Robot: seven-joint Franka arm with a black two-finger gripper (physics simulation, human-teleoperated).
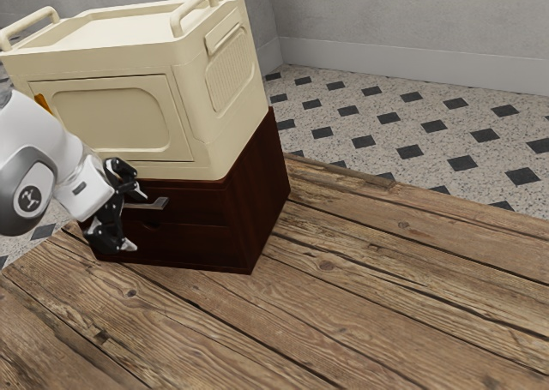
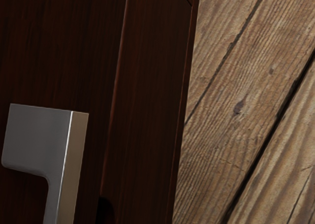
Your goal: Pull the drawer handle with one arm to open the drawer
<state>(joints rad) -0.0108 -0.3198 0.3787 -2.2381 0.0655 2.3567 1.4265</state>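
Observation:
In the exterior view my gripper (image 1: 134, 219) is at the front of the dark brown drawer cabinet (image 1: 259, 189), its two fingers spread one above the other. The grey metal handle (image 1: 158, 204) sticks out from the upper drawer front (image 1: 193, 202), close to the upper finger and at a height between the two fingertips. No grip on it shows. The wrist view has the handle (image 2: 37, 138) near the hand, in front of the dark drawer face (image 2: 64, 47). I see no gap at the drawer front; part of it is hidden behind the hand.
A cream storage box (image 1: 120, 120) with a door and two top rails rests on the cabinet. Wooden planks (image 1: 343, 296) extend in front of it and toward the exterior view's right. Behind are a patterned tile floor (image 1: 395, 124) and a grey wall (image 1: 412, 21).

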